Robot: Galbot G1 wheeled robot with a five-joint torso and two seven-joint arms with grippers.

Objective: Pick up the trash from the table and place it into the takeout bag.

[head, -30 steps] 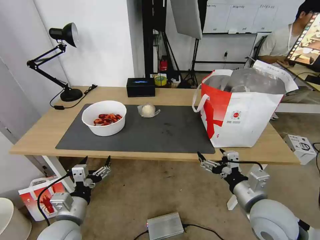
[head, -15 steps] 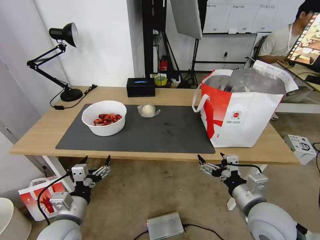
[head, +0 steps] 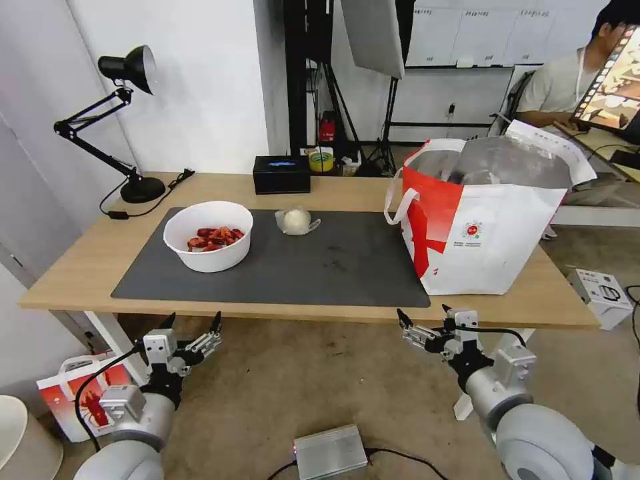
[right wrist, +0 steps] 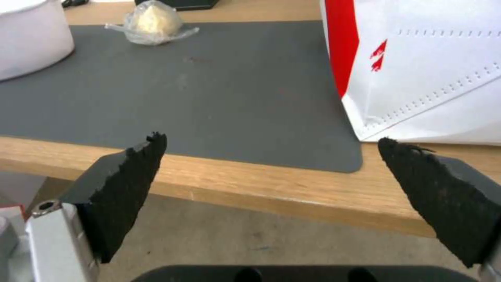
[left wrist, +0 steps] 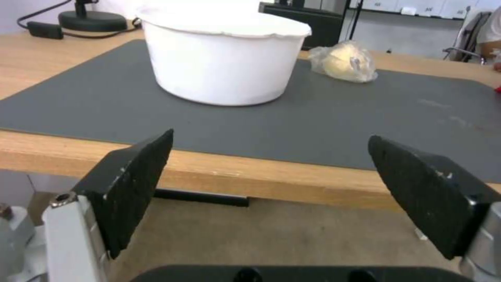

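White bowl (head: 208, 235) holds red shells (heaped) — takeout bag (head: 481, 227) gapes.

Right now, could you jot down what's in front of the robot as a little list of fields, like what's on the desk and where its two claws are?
table: light-wood desk with a dark grey mat
bowl: white bowl holding red shells, on the mat's left part
plastic wad: clear wad at the mat's far edge, apart from the bowl
takeout bag: white-and-red bag standing open on the desk's right end
tissue box: black box at the desk's far edge
left gripper: open, empty, below the desk's front edge
right gripper: open, empty, below the front edge near the bag
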